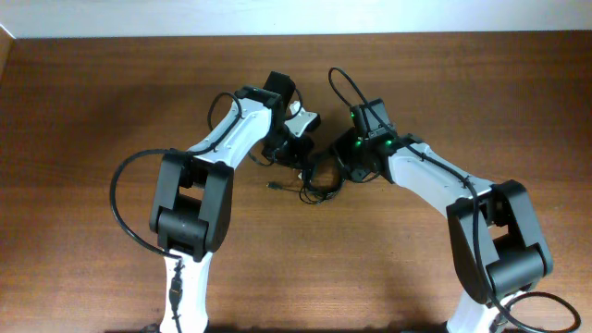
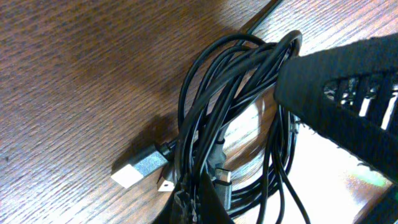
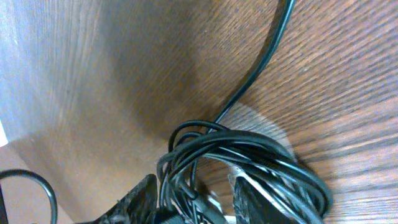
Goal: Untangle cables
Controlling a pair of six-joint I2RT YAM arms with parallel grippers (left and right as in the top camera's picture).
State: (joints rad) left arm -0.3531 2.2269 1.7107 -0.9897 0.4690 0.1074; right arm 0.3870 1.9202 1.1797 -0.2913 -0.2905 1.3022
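The cables (image 1: 315, 188) are thin black cords bunched in a tangled coil on the brown table between my two arms. My left gripper (image 2: 202, 200) is shut on a few strands at the left side of the coil (image 2: 230, 93). A silver USB plug (image 2: 138, 168) and a smaller connector (image 2: 222, 177) lie next to it. My right gripper (image 3: 196, 200) stands open, its fingers (image 3: 140, 200) straddling loops of the coil (image 3: 249, 152) without pinching them. From overhead, the left gripper (image 1: 296, 159) and the right gripper (image 1: 337, 172) flank the bundle closely.
One black strand (image 3: 264, 59) runs away from the coil across the wood. The right gripper's black finger (image 2: 339, 102) fills the right side of the left wrist view. A thick arm cable (image 1: 118, 190) loops at the left. The table's far edge (image 1: 277, 35) meets a pale wall.
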